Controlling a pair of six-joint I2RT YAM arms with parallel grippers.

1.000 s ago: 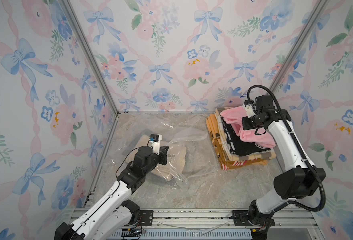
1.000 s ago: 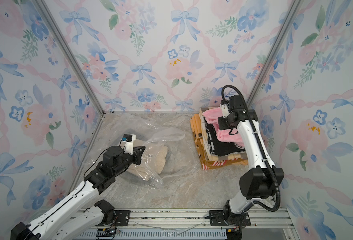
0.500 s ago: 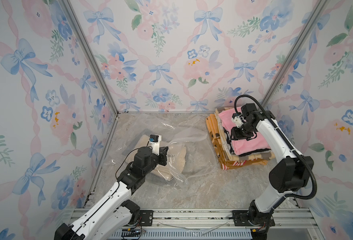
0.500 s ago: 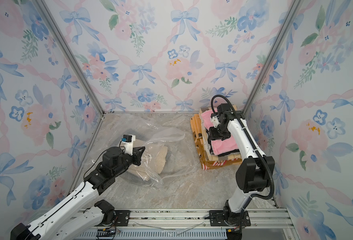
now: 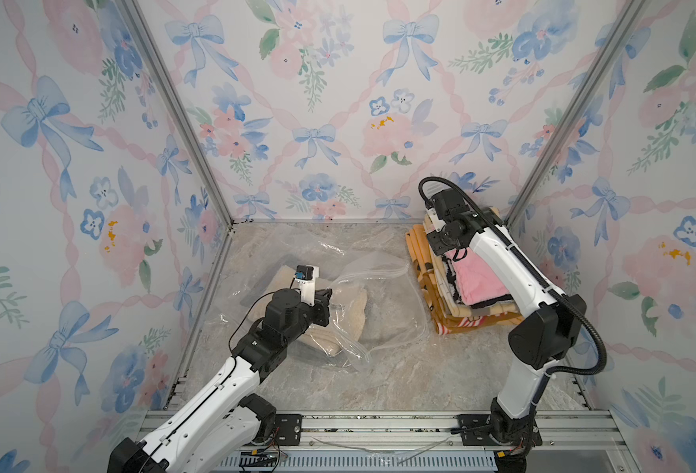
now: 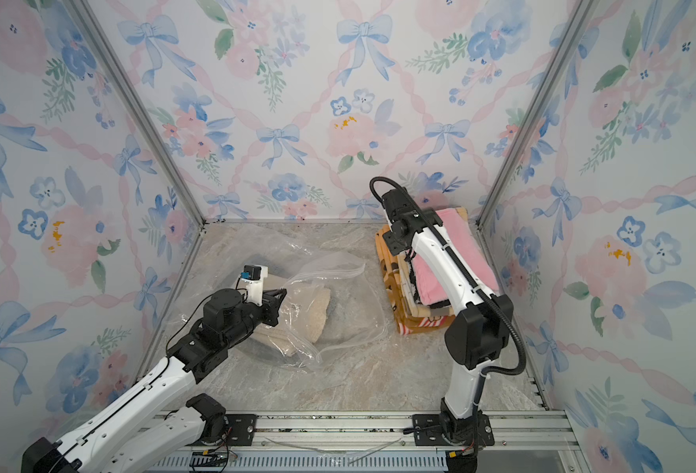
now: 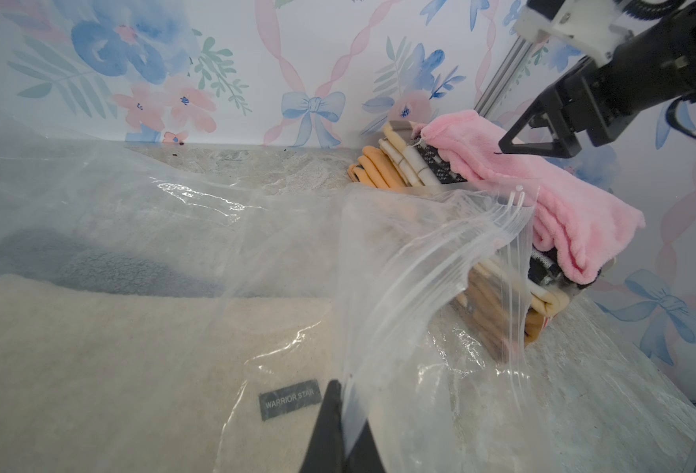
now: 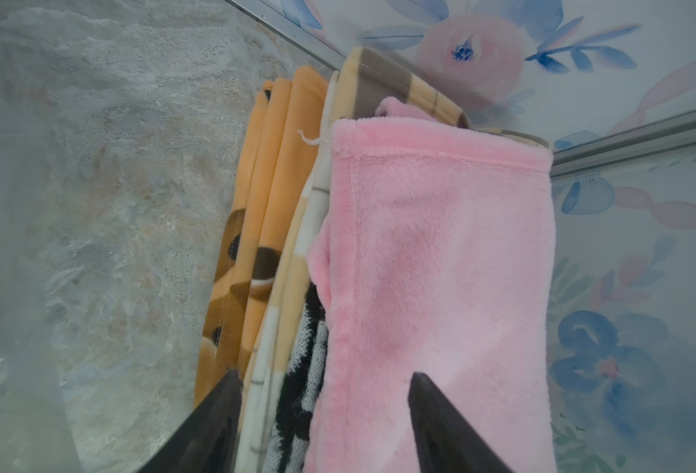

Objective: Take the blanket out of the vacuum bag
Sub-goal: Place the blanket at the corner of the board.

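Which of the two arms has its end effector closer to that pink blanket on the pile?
Right. The right end effector hangs open just above the pink blanket; the left end effector is well off to the side, pinching the vacuum bag.

Glossy crinkled plastic vacuum bag point(image 7: 420, 266); matt fleecy blanket point(image 7: 113, 348) (cream cloth).

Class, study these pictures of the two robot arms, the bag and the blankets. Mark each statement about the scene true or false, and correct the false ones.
1. The cream blanket lies inside the clear bag. True.
2. The pink blanket is at the bottom of the pile. False: it lies on top.
3. The right gripper is clamped on the pink blanket. False: its jaws stand open above it.
4. The left gripper pinches the clear bag. True.
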